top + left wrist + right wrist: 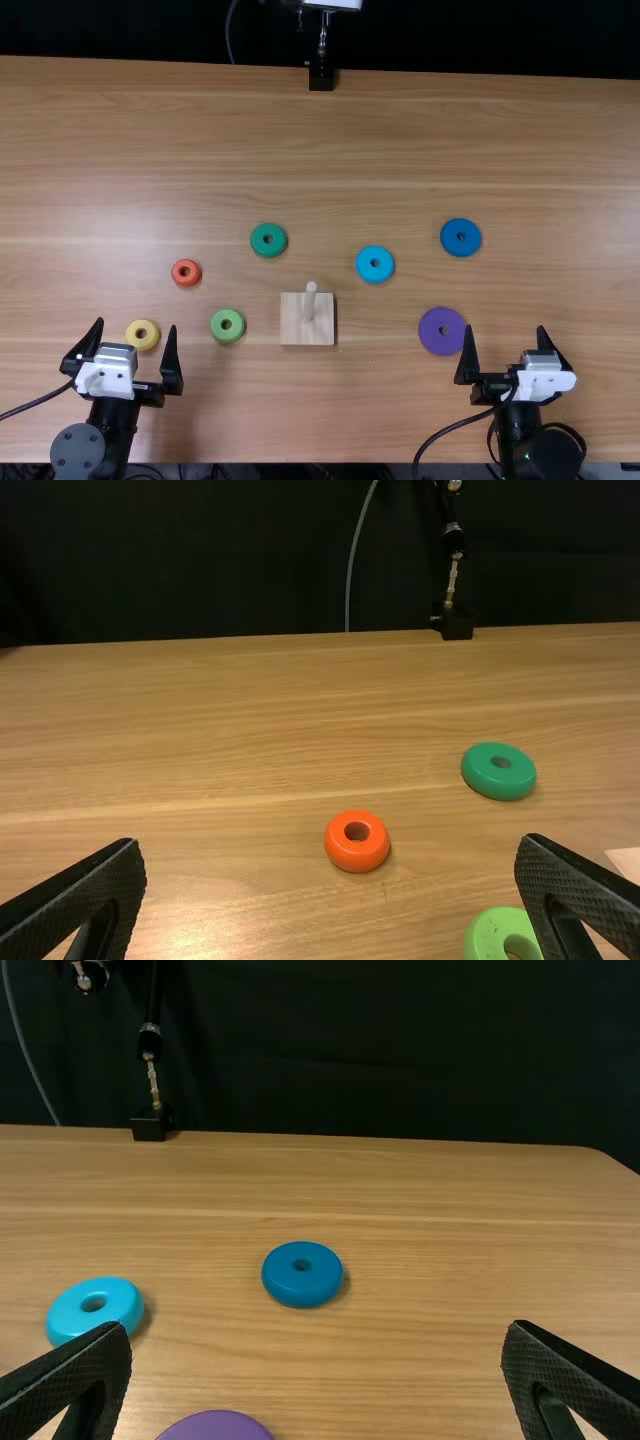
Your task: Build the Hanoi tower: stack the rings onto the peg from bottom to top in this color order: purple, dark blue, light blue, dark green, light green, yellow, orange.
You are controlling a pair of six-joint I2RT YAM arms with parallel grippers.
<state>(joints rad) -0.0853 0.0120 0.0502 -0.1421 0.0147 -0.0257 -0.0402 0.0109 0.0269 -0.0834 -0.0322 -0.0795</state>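
Fingers spread wide apart, the left black two-fingered gripper (pixel 137 324) is near a round yellow ring (pixel 151 337). Rightward across the light brown wooden table (pixel 330 140) lie a small orange ring (pixel 194 277), light green ring (pixel 235 330) and dark green ring (pixel 277 244); a pale wooden peg (pixel 311 302) (upright, like a candle) on its square wooden base (pixel 294 325); and a light blue ring (pixel 385 271), wide purple ring (pixel 431 322) and dark blue ring (pixel 471 243). Beyond, the right black gripper's (pixel 505 328) fingers also stand well apart.

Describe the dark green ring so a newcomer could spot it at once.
On the wooden table, find the square base with the upright peg. Beyond it and to its left lies the dark green ring, flat. It is deeper green than the light green ring, which lies nearer the robot.
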